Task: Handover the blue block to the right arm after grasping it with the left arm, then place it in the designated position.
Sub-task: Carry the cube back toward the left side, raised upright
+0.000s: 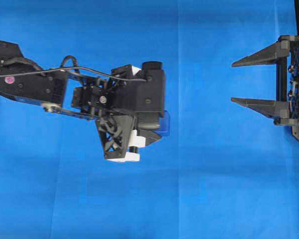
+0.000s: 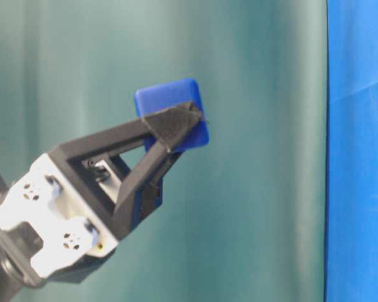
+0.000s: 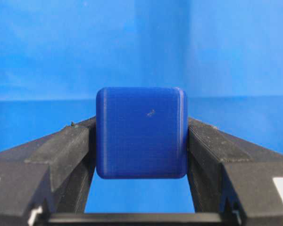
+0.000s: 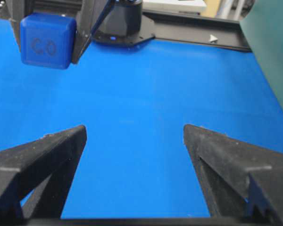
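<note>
Bright blue cloth (image 1: 199,189) over the whole worktop, teal curtain (image 2: 239,189) behind in the table-level view. From overhead, only a sliver of the blue block (image 1: 165,122) peeking past the left arm (image 1: 35,79), wrist bent down over it. From table level, plain as day: block (image 2: 172,113) lifted clear of the cloth, pinched at the very tips of the left tool (image 2: 176,129), fingers angled up and to the right. Left wrist view, dead centre: block (image 3: 141,139) clamped between both fingers (image 3: 68,146), small scratch on its near face. Right wrist view, and only there: embossed mark on the far face of the block (image 4: 47,40). Right tool (image 1: 239,82) spread wide, holding nothing, level, pointing at the block, well apart from it.
</note>
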You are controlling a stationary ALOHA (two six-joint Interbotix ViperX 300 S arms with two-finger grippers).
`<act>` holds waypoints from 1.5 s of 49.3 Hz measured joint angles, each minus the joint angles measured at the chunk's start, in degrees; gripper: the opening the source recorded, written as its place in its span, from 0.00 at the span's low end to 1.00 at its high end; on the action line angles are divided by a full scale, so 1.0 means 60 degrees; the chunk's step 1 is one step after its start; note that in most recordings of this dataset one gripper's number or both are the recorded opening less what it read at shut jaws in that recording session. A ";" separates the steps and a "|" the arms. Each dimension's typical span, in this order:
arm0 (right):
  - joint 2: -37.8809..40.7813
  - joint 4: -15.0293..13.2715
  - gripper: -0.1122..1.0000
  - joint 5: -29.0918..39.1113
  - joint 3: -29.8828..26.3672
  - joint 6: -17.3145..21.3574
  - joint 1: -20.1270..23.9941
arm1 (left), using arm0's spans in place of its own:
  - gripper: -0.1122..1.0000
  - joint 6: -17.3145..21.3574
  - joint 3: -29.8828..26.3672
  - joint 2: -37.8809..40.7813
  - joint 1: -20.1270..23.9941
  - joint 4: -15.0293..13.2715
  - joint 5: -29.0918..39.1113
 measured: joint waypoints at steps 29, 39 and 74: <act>0.0000 -0.0029 0.97 0.0000 0.0000 0.0000 0.0000 | 0.54 0.0850 0.4233 -0.2783 0.0190 0.0000 -0.6357; -0.0015 -0.0029 0.97 -0.0015 -0.0088 0.0000 0.0000 | 0.54 0.0820 0.5332 -0.3325 0.0234 -0.0044 -0.7910; 0.0000 -0.0425 0.97 -0.0059 -0.0088 -0.0190 0.0000 | 0.54 0.0791 0.5581 -0.3369 0.0234 -0.0103 -0.8364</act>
